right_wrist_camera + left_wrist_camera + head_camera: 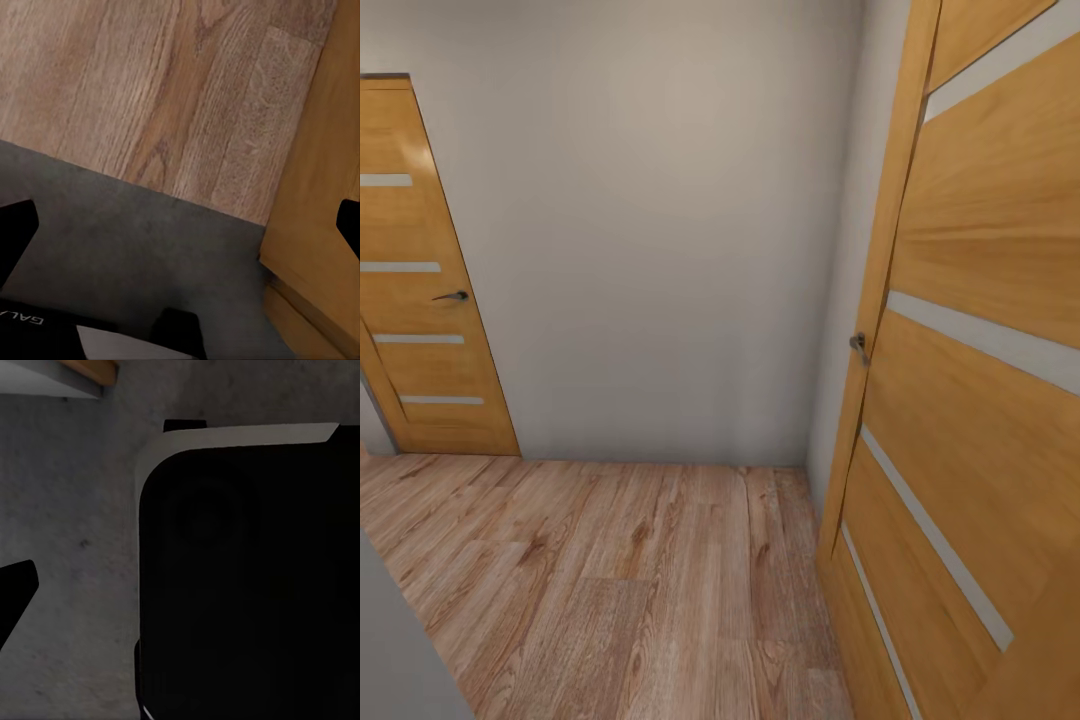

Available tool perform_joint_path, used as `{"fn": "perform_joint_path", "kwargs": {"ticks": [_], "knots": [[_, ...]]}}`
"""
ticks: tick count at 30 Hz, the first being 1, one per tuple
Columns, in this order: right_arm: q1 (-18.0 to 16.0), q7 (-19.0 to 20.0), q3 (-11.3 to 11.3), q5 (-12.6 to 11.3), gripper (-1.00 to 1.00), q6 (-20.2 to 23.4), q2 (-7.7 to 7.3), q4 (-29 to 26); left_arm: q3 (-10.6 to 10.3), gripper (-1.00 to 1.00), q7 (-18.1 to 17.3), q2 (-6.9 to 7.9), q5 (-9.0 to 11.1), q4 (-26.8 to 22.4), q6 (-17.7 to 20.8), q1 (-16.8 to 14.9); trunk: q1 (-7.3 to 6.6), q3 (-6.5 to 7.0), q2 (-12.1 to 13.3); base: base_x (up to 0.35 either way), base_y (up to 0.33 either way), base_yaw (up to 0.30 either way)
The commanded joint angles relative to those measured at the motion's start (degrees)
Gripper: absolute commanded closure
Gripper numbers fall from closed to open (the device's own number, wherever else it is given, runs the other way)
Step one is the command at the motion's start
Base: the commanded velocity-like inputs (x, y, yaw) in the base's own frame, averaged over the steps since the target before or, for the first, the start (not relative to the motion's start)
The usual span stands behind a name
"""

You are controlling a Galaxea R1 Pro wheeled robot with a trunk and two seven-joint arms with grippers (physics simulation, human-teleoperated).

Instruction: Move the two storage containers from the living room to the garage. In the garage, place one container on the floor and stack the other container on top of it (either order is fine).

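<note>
Hallway seen from head view: grey wall (660,220), wood plank floor (620,580), closed door (420,300), open door (980,400). Right gripper (180,225) spread apart, empty, over grey floor (135,240) at wood boundary. Left gripper (15,592) state could not be determined. Containers not located.

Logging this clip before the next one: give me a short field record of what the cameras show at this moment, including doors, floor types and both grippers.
setting: hallway with plain grey wall
doors: closed wooden door at left; open wooden door at right
floor ahead: light wood planks
floor under robot: grey concrete meeting the planks
left gripper: fingertip over concrete, nothing held
right gripper: open, empty
containers: none seen
</note>
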Motion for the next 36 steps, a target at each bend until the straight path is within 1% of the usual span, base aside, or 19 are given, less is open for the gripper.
{"fn": "perform_joint_path", "kwargs": {"ticks": [1, 9, 17, 22, 23, 28, 29, 31, 32, 36], "knots": [[0.1, 0.2, 0.5, -0.5, -1.00, -0.4, -0.23, 0.2, 0.0, -1.00, 0.0, 0.00, 0.1, 0.0, -0.1, 0.0, 0.00, -0.05, 0.0, 0.000, 0.000, 0.000], [1.2, 1.6, 0.5, -0.6, -1.00, -1.5, -1.55, 0.2, 0.0, -1.00, 0.0, 0.00, 0.1, 0.0, -0.1, 0.0, 0.00, -0.05, 0.0, 0.000, 0.000, 0.000], [3.3, 1.8, 0.5, -0.6, -1.00, -3.1, -2.45, 0.2, 0.0, -1.00, 0.0, 0.00, 0.1, 0.0, -0.1, 0.0, 0.00, -0.05, 0.0, 0.000, 0.000, 0.000], [4.6, 1.8, 0.5, -0.6, -1.00, -3.3, -2.64, 0.2, 0.0, -1.00, 0.0, 0.00, 0.1, 0.0, -0.1, 0.0, 0.00, -0.05, 0.0, 0.000, 0.000, 0.000], [5.5, 1.8, 0.5, -0.5, -1.00, -3.4, -2.79, 0.2, 0.1, -1.00, 0.0, 0.00, 0.2, 0.0, -0.1, 0.0, 0.00, -0.05, 0.0, 0.000, 0.000, 0.000], [6.3, 1.9, 0.5, -0.6, -1.00, -3.6, -3.83, 0.2, 0.1, -1.00, 0.0, 0.00, 0.2, 0.0, -0.1, 0.0, 0.00, -0.05, 0.0, 0.000, 0.000, 0.000], [6.9, 3.0, 0.5, -0.7, -1.00, -3.8, -3.97, 0.2, 0.1, -1.00, 0.0, 0.03, 0.2, 0.0, -0.1, 0.0, 0.00, -0.05, 0.0, 0.000, 0.000, 0.000], [7.1, 4.2, 0.5, -0.7, -1.00, -3.9, -4.09, 0.2, 0.2, -1.00, 0.0, 0.01, 0.2, 0.0, -0.1, 0.0, 0.00, -0.05, 0.0, 0.000, 0.000, 0.000], [7.6, 5.0, 0.5, -0.8, -1.00, -4.1, -4.89, 0.2, 0.2, -1.00, 0.0, 0.02, 0.2, 0.0, -0.1, 0.0, 0.00, -0.05, 0.0, 0.000, 0.000, 0.000], [8.0, 5.2, 0.5, -1.0, -1.00, -4.3, -5.35, 0.2, 0.2, -1.00, 0.0, 0.05, 0.2, 0.0, -0.1, 0.0, 0.00, -0.05, 0.0, 0.000, 0.000, 0.000]]}}
